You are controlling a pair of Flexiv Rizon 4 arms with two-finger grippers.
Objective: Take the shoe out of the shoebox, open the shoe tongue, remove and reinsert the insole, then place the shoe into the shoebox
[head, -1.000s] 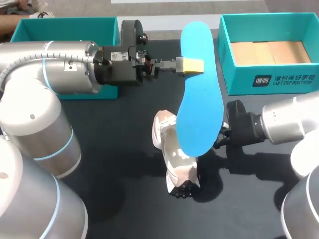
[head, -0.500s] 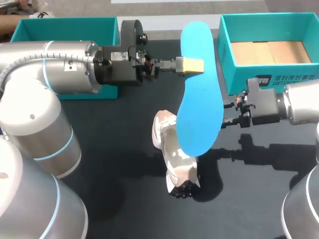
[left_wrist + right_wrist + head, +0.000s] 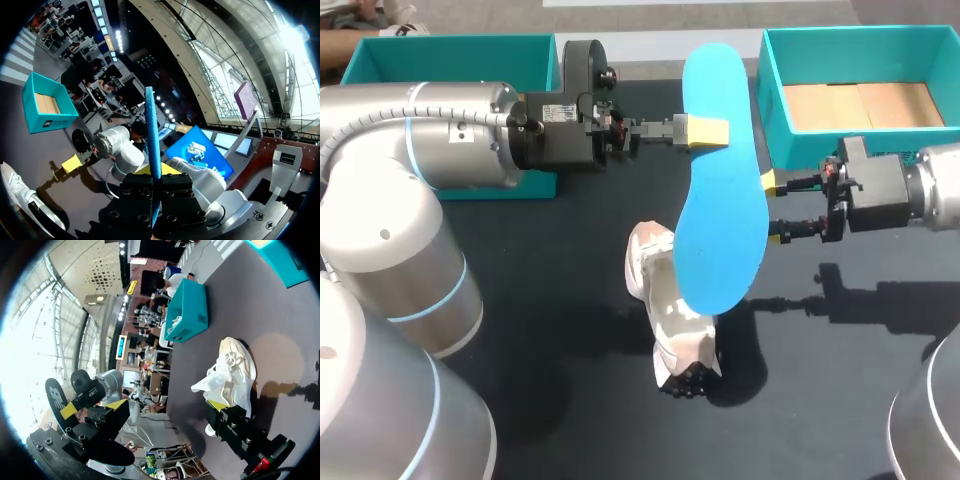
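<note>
Left arm extends right across the far side; left gripper point(image 3: 706, 132) clamps the insole point(image 3: 722, 215). Right gripper point(image 3: 772, 209) points left, fingers spread.

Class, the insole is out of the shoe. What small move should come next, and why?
Probably the left gripper should lower the insole toward the shoe: it holds the insole above the shoe, and the right gripper is open, holding nothing.
</note>
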